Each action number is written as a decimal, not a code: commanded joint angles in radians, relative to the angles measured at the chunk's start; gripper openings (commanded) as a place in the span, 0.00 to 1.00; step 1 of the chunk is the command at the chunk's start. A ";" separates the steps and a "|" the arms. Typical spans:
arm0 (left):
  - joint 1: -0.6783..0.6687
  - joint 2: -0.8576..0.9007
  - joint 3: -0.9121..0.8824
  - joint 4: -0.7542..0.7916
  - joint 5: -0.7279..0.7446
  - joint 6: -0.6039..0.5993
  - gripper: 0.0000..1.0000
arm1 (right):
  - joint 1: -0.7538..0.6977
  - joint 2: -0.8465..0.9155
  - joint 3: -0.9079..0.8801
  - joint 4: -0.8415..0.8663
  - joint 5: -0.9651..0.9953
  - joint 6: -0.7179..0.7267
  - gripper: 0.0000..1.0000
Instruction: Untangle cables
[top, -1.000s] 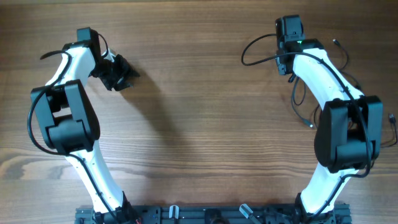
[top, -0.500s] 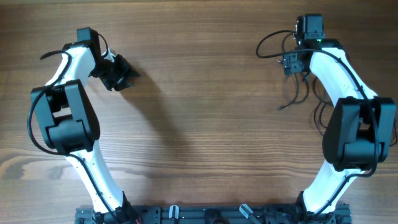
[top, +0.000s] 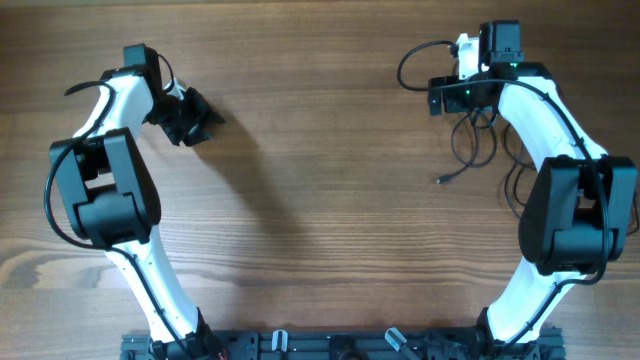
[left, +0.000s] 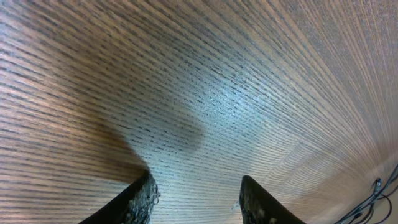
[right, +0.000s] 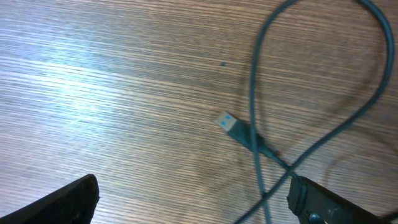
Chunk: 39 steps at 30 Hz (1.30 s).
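Note:
The cables (top: 478, 140) are thin black cords lying in loops at the right of the table, under and beside my right arm. One loop curls out at the far side, and a loose plug end (top: 441, 180) points left. In the right wrist view a cord (right: 258, 93) loops and crosses itself, and its silvery plug (right: 229, 122) lies flat on the wood. My right gripper (top: 460, 97) (right: 193, 208) is wide open just above that crossing, with a strand running close to its right finger. My left gripper (top: 190, 120) (left: 198, 205) hangs open over bare wood far to the left, holding nothing.
The wooden table (top: 320, 200) carries only the cords. More thin cords (left: 375, 198) show at the bottom right corner of the left wrist view. The arm bases sit along the near edge (top: 330, 345).
My right gripper moved slightly left and opened wide. The cord it carried now lies on the table with its plug end pointing left. The left arm has not moved.

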<state>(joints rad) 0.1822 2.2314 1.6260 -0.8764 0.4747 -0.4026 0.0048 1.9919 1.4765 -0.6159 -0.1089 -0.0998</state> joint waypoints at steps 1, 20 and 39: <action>-0.007 0.014 -0.010 0.023 -0.065 0.010 0.48 | 0.003 0.014 0.001 -0.037 -0.078 0.166 1.00; -0.253 0.014 -0.010 0.072 -0.352 0.111 0.66 | 0.100 0.014 -0.124 -0.094 -0.154 0.388 1.00; -0.291 0.014 -0.010 0.073 -0.406 0.111 1.00 | 0.132 0.014 -0.273 0.149 -0.154 0.391 1.00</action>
<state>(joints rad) -0.1169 2.2070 1.6447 -0.7956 0.0902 -0.2966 0.1349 1.9709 1.2419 -0.4934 -0.2520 0.2813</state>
